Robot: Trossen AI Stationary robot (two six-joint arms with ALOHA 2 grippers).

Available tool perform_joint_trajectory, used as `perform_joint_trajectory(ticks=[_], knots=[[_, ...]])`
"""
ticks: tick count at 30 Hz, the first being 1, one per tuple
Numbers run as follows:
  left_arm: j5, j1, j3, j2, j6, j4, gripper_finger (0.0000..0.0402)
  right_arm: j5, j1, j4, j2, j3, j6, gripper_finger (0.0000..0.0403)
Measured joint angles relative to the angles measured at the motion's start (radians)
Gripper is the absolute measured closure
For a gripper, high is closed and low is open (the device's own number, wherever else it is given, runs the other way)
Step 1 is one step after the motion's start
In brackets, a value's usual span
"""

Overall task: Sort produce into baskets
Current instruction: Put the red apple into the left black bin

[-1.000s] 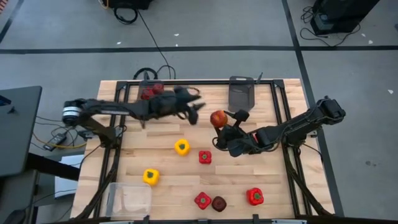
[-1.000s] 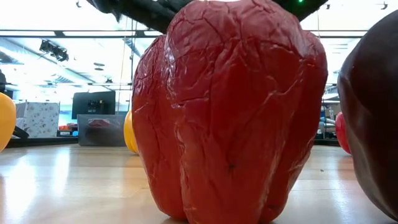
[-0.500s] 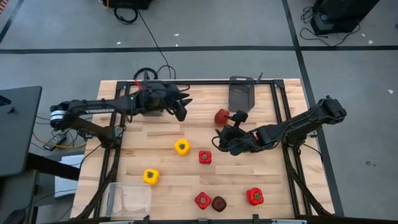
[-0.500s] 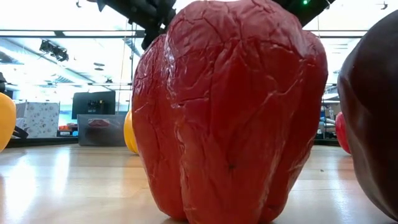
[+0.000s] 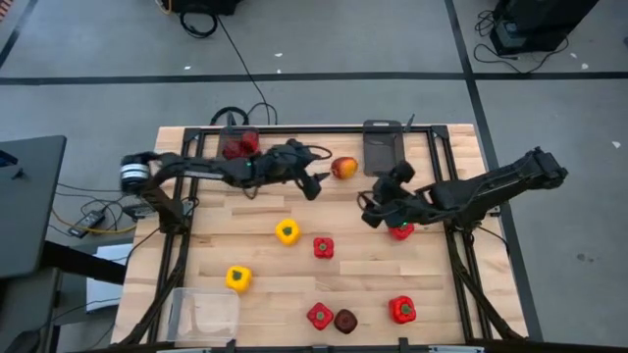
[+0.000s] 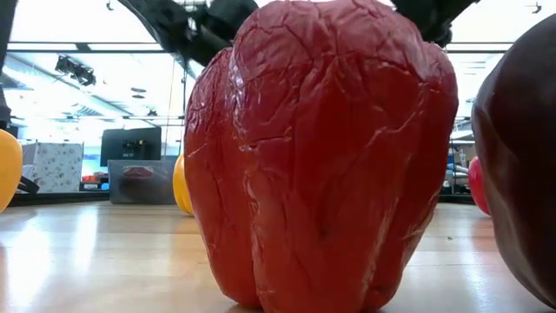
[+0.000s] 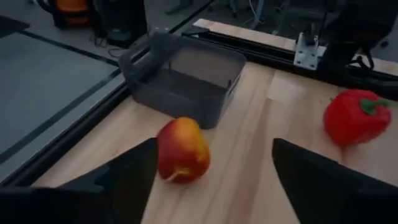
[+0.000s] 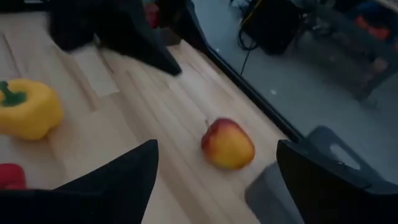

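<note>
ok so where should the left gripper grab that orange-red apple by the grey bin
Probably across its round middle, coming straight down. The orange-red apple lies free on the table, just short of the dark grey bin, with bare wood on its other sides. The open left gripper is already beside it; the right gripper is open nearby.

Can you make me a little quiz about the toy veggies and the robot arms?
1. True or false: the orange-red apple lies on the table, outside the dark grey basket.
2. How many yellow peppers does the high view show?
3. The left gripper is: A) open, B) shut on a pepper, C) out of sight.

Key: 1 true; 2 two; 3 A.
</note>
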Motion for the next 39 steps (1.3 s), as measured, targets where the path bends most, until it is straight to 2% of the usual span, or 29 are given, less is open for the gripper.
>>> perform_joint_trajectory(ticks=[5,8,11,16,19,25,31,39], knots=[[0.083,0.063,0.094,0.14,-0.001,0.002,0.002,-0.073,0.005,-0.106,-0.076,0.0,0.088,0.0066],[0.136,0.099,0.188,0.218,0.001,-0.048,0.0005,-0.08,0.005,-0.152,-0.097,0.0,0.118,0.0066],[0.178,0.129,0.313,0.295,0.027,-0.167,0.0007,-0.085,0.005,-0.184,-0.1,0.0,0.139,0.0066],[0.184,0.178,0.542,0.412,0.13,-0.447,0.0008,-0.105,0.009,-0.219,-0.087,-0.001,0.164,0.0066],[0.208,0.207,0.647,0.463,0.197,-0.543,0.0008,-0.106,0.018,-0.216,-0.085,-0.014,0.166,0.0066],[0.317,0.238,0.752,0.534,0.243,-0.564,0.0008,-0.121,0.019,-0.219,-0.085,-0.039,0.18,0.0066],[0.321,0.266,0.853,0.604,0.21,-0.58,0.0008,-0.121,0.016,-0.216,-0.085,-0.045,0.18,0.0066],[0.32,0.288,0.974,0.689,0.243,-0.782,0.001,-0.121,0.016,-0.219,-0.085,-0.045,0.174,0.0066]])
